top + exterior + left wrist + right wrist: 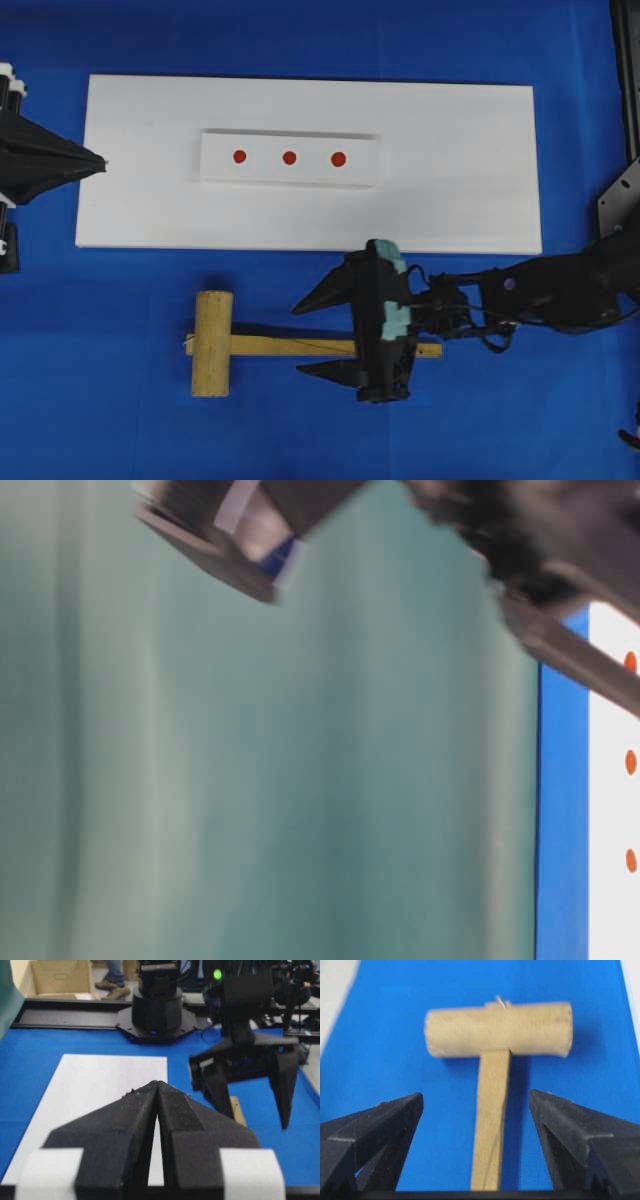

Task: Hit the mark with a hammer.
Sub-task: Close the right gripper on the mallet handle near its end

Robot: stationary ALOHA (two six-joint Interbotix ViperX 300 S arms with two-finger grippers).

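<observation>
The hammer lies flat on the blue cloth, with its thick head (212,343) at the left and its long flat handle (300,346) pointing right. My right gripper (299,338) is open, one finger on each side of the handle, and does not touch it. In the right wrist view the handle (492,1125) runs between the spread fingers of my right gripper (475,1095) up to the head (497,1029). Three red marks (289,157) sit on a white block (290,172). My left gripper (100,162) is shut and empty at the board's left edge, and it also shows in the left wrist view (156,1083).
The white block lies on a large white board (460,180) behind the hammer. The table-level view is mostly blocked by a green surface (280,760); the red marks (631,762) show at its right edge. The right arm's base (156,1007) stands at the far end.
</observation>
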